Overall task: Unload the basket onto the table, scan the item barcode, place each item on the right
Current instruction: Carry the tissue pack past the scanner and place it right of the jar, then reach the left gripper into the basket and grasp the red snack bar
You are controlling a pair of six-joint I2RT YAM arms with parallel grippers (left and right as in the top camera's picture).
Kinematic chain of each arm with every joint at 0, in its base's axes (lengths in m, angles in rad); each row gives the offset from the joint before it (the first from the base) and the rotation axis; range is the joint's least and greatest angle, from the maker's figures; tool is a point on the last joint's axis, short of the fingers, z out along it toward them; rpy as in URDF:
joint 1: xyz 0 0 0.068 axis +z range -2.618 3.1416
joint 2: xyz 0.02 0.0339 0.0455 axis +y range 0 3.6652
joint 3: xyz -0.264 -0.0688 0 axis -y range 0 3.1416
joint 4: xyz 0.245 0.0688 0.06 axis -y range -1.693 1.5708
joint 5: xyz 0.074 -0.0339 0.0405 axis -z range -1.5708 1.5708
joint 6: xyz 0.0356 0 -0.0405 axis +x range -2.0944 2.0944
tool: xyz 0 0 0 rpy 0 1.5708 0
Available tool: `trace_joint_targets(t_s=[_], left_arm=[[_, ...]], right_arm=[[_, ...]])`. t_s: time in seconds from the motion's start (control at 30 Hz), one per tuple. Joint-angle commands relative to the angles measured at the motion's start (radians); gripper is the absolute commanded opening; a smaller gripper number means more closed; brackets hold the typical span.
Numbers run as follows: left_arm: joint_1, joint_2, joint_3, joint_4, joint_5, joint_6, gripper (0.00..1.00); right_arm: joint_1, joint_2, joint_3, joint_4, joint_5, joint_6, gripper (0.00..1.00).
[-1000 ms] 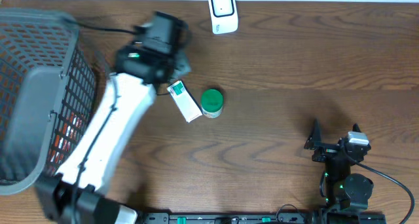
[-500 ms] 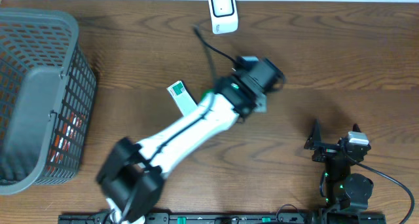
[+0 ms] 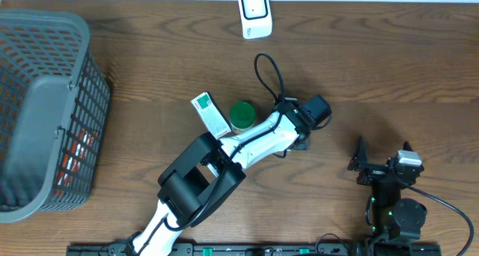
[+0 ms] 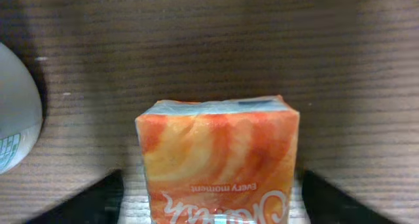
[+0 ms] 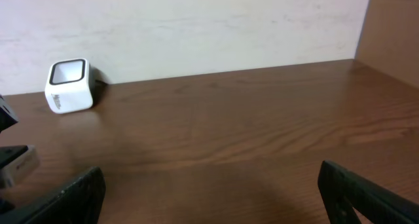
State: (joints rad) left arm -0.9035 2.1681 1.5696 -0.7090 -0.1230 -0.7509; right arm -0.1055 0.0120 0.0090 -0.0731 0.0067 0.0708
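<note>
The item, an orange plastic-wrapped pack (image 4: 219,162) printed "Every moment", rests on the wood. It fills the middle of the left wrist view. My left gripper (image 4: 211,179) straddles it with jaws open, and a thin strip of table shows between the pack and each dark finger (image 4: 98,199). From overhead the left gripper (image 3: 303,130) is mid-table and its wrist hides the pack. The white barcode scanner (image 3: 254,13) stands at the far edge, also seen as the scanner (image 5: 67,85) from the right wrist. My right gripper (image 5: 213,198) is open and holds nothing, at the near right of the table (image 3: 383,155).
A grey mesh basket (image 3: 45,106) holding more goods fills the left side. A green-and-white box (image 3: 211,115) and a green-lidded jar (image 3: 242,115) lie just left of the left gripper; the jar's white side (image 4: 16,112) shows in the left wrist view.
The left arm swung from beside the basket rightward across the table to the middle, past the jar. Its jaws have opened wide around the orange pack. The right arm stayed still.
</note>
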Motion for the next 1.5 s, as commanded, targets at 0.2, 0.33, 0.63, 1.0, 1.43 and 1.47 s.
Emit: trace_joint_targets(t_s=[0.2, 0.33, 0.63, 1.0, 1.43, 1.47], left_arm=[[0.051, -0.172, 0.148, -0.079, -0.025, 0.185, 0.96], [0.125, -0.353, 0.245, -0.128, -0.026, 0.267, 0.96], [0.596, -0.782, 0.270, -0.183, -0.029, 0.270, 0.96], [1.323, -0.846, 0.241, -0.601, -0.206, -0.317, 0.96], [1.457, -0.591, 0.212, -0.708, -0.130, -0.567, 0.96], [1.457, -0.572, 0.212, -0.709, -0.130, -0.594, 0.96]], right_arm=[[-0.005, -0.005, -0.004, -0.002, -0.005, -0.009, 0.99], [-0.005, -0.005, -0.004, -0.002, -0.005, -0.009, 0.99], [-0.005, -0.005, -0.004, -0.002, -0.005, -0.009, 0.99], [-0.005, -0.005, -0.004, -0.002, -0.005, -0.009, 0.99], [-0.005, -0.005, -0.004, -0.002, -0.005, -0.009, 0.99], [-0.005, -0.005, -0.004, -0.002, -0.004, -0.009, 0.99]])
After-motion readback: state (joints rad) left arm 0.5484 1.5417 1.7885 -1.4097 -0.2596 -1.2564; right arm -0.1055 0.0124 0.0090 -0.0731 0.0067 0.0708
